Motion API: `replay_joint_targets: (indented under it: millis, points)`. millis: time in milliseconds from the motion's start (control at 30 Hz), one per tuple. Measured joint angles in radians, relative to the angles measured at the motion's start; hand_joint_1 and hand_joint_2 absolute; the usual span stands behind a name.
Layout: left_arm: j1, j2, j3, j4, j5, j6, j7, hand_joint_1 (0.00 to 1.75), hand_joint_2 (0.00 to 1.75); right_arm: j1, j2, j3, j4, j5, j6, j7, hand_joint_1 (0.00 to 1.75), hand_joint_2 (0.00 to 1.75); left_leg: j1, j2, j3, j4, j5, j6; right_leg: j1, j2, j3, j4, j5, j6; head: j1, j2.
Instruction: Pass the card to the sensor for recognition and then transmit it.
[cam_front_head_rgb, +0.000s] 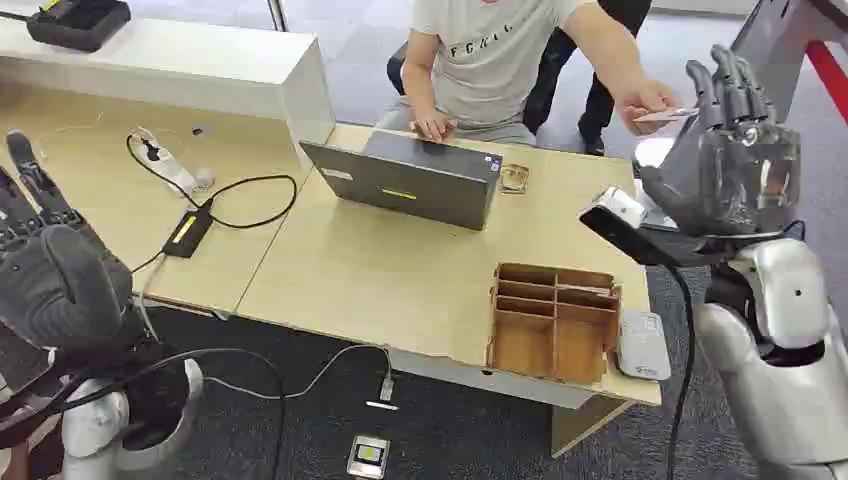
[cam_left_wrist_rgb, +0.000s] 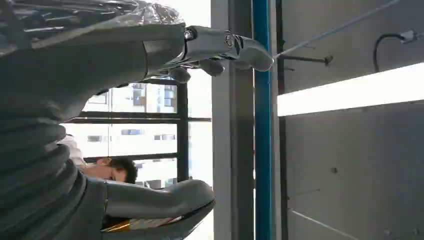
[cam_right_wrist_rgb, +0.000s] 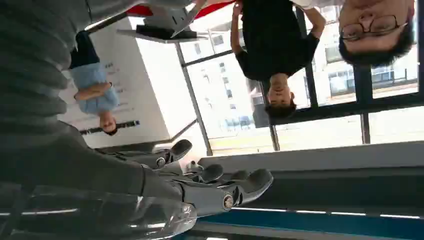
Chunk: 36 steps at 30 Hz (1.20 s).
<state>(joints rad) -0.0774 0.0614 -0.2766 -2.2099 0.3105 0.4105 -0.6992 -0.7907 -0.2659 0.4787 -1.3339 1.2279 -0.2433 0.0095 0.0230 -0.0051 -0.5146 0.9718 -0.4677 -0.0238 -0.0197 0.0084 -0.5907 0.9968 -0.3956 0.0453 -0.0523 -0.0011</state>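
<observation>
1. The card (cam_front_head_rgb: 664, 115) is one thin, pale, flat piece, pinched in the seated person's hand (cam_front_head_rgb: 645, 102) just beside the raised fingers of the robot's right hand (cam_front_head_rgb: 735, 150).
2. That right hand is upright with fingers spread, grasping nothing; the card meets or nearly meets its fingertips, I cannot tell which.
3. The left hand (cam_front_head_rgb: 55, 275) is lifted low beside the table (cam_front_head_rgb: 330, 270), fingers apart and holding nothing.
4. On the table: one laptop (cam_front_head_rgb: 410, 180), one wooden divided box (cam_front_head_rgb: 553, 322), one small white device (cam_front_head_rgb: 643, 345) beside that box.
5. One small sensor-like unit (cam_front_head_rgb: 368, 456) lies on the floor.
</observation>
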Motion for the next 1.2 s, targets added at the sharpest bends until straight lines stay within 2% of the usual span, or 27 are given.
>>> replay_joint_targets:
  millis: [167,300,400,467,667,833,867,1200]
  points:
    - [-0.008,-0.007,-0.005,0.001,-0.007,0.030,0.000,0.00,1.75,-0.141,0.053,0.075,0.235,0.041,-0.032,0.000,0.00,1.75,0.000,0.000,0.000,0.000,0.000,0.000,0.000,-0.001,0.000,0.000,0.000,0.000,0.000,0.000]
    - [-0.010,-0.009,-0.006,0.001,-0.011,0.039,0.000,0.00,1.75,-0.202,0.091,0.119,0.374,0.051,-0.044,0.001,0.00,1.75,0.000,0.000,0.000,0.000,0.000,0.000,0.000,-0.001,0.000,0.000,0.000,0.000,0.000,0.000]
    - [-0.009,-0.009,-0.007,0.001,-0.014,0.051,0.000,0.00,1.75,-0.238,0.117,0.150,0.461,0.079,-0.039,0.002,0.00,1.75,0.000,0.000,-0.001,0.000,0.000,0.000,0.000,-0.001,-0.001,0.000,0.000,0.000,0.000,0.000]
    - [-0.008,-0.009,-0.010,0.001,-0.014,0.056,0.000,0.00,1.75,-0.269,0.137,0.179,0.522,0.124,-0.011,0.000,0.00,1.75,0.000,0.000,0.000,0.000,0.000,0.000,0.000,0.000,0.000,0.000,0.000,0.000,0.000,0.000]
    - [-0.001,-0.009,-0.023,0.001,-0.010,0.061,0.000,0.00,1.75,-0.318,0.202,0.268,0.648,0.190,0.016,0.004,0.00,1.75,0.000,0.000,0.000,0.000,0.000,0.000,0.001,-0.001,-0.001,0.000,0.000,0.000,0.000,0.000]
    - [0.008,-0.009,-0.029,0.001,-0.006,0.068,0.000,0.00,1.75,-0.327,0.220,0.298,0.710,0.167,0.019,0.025,0.05,1.75,0.000,0.000,0.000,0.000,0.000,0.000,0.001,-0.001,-0.001,0.000,0.000,0.000,0.000,0.000]
    - [0.008,-0.009,-0.030,0.001,-0.006,0.068,0.000,0.00,1.75,-0.328,0.221,0.301,0.720,0.163,0.024,0.028,1.75,1.75,0.000,0.000,0.000,0.000,0.000,0.000,0.001,-0.001,-0.001,0.000,0.000,0.000,0.000,0.000]
    - [0.008,-0.009,-0.039,0.001,-0.002,0.081,0.000,0.00,1.75,-0.332,0.212,0.319,0.776,0.124,0.034,0.052,1.75,1.75,0.000,0.000,0.001,0.001,0.000,0.000,0.001,0.000,-0.001,0.000,0.000,0.000,0.000,0.000]
